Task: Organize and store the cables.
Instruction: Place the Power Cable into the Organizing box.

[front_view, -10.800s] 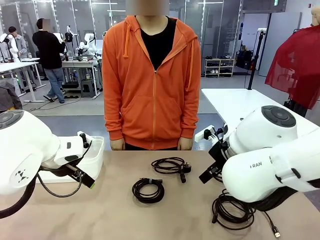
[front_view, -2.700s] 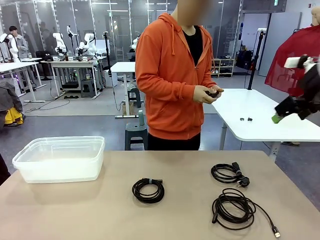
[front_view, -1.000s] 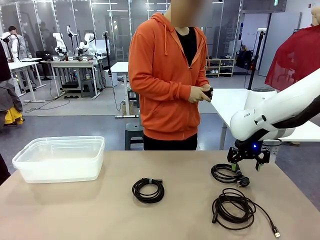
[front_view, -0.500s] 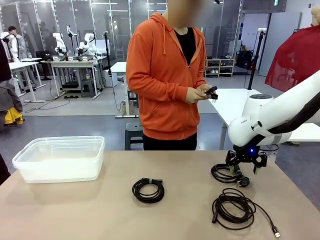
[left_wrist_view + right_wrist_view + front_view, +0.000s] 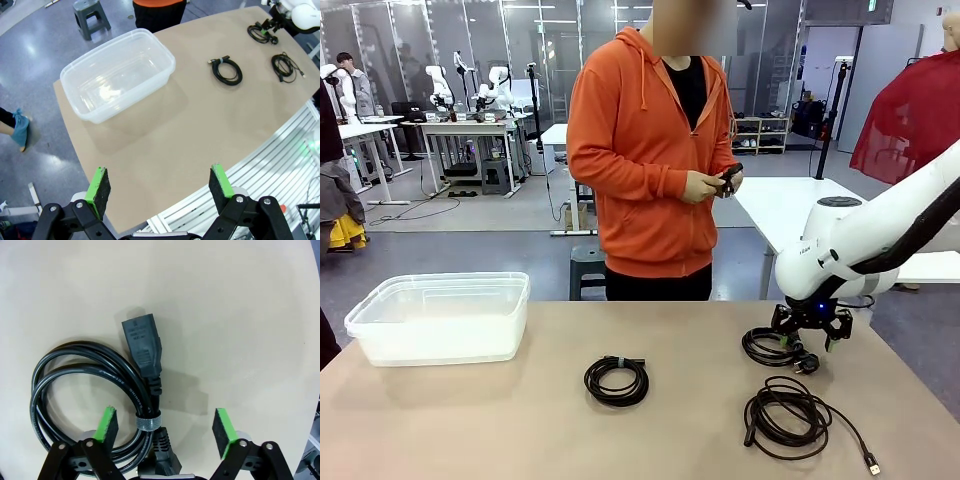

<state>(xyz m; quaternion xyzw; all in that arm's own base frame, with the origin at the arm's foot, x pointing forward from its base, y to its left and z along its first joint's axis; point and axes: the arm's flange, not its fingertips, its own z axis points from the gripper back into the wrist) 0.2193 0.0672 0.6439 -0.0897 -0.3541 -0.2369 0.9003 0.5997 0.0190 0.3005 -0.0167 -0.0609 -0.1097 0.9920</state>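
Nothing stored yet; the bin [image 5: 440, 340] stood empty.
Front: my right gripper [image 5: 810, 328] sat low over the banded cable [image 5: 770, 347], with two coils [image 5: 616, 381] beside it and the bin well apart. Left wrist: my left gripper [image 5: 160, 187] gaped wide, holding nothing, high up, with the bin some way ahead. Right wrist: jaws wide, straddling the cable's band, not yet gripping.

A small black cord ring [image 5: 616, 381] lies on the brown table [image 5: 500, 430]. Far to its left sits a clear plastic box [image 5: 440, 318]. To the ring's right, a bit farther back, lies another black cord [image 5: 768, 347] with a plug. The right gripper [image 5: 810, 338] hangs low over that cord with its fingers apart. Its white arm [image 5: 865, 240] goes up and off to the right. Also right of the ring, but nearer the camera, lies a bigger, looser cord bundle [image 5: 788, 417]. Behind the ring, across the table, stands a person [image 5: 640, 160] in an orange hoodie. The person's hands [image 5: 703, 187] hold something small and dark.
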